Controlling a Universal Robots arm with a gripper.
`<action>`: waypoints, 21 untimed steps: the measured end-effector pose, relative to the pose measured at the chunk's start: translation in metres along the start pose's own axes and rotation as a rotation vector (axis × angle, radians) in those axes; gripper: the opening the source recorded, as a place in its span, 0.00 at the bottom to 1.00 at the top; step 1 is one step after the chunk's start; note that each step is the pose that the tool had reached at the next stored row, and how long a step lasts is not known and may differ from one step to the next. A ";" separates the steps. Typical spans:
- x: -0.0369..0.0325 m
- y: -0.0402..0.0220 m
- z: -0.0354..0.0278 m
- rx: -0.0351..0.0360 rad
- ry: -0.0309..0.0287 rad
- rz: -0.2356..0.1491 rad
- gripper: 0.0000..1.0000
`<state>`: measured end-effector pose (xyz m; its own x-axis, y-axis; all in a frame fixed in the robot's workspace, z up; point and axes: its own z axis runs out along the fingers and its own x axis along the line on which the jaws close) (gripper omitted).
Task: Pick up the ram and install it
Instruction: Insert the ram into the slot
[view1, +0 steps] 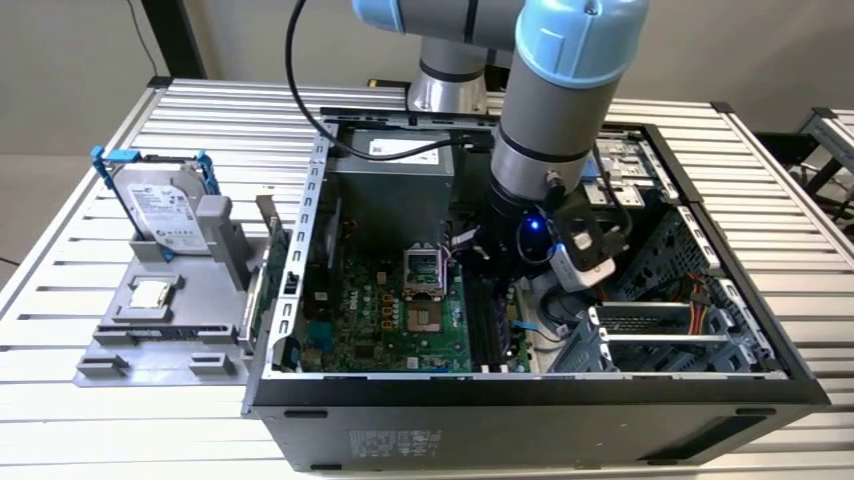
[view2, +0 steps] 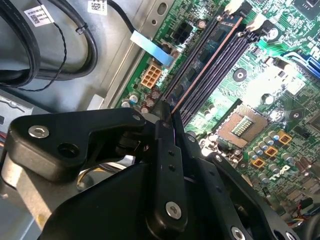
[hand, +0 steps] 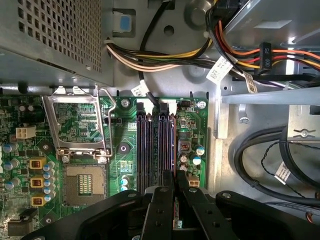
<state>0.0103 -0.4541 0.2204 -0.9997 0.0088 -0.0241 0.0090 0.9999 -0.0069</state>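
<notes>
Well, claw (hand: 174, 176) tight around the ram (view2: 204, 67), at the memory slots (hand: 145, 147).

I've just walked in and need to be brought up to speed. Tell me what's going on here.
A robot arm reaches down into an open computer case. Its gripper is closed on the ram, held edge-on along the memory slots of the motherboard, beside the open processor socket. Whether the stick is fully seated cannot be told. A hard drive stands on a grey holder outside the case, on the exterior view's left.
</notes>
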 end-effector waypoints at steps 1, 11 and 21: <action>0.0000 0.0000 0.0003 0.0000 0.0003 0.000 0.00; 0.0000 0.0001 0.0012 0.0004 0.0072 -0.035 0.00; -0.0022 0.0001 0.0013 0.0006 0.0085 -0.042 0.00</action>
<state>0.0126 -0.4540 0.2192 -0.9993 -0.0328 -0.0153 -0.0327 0.9994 -0.0083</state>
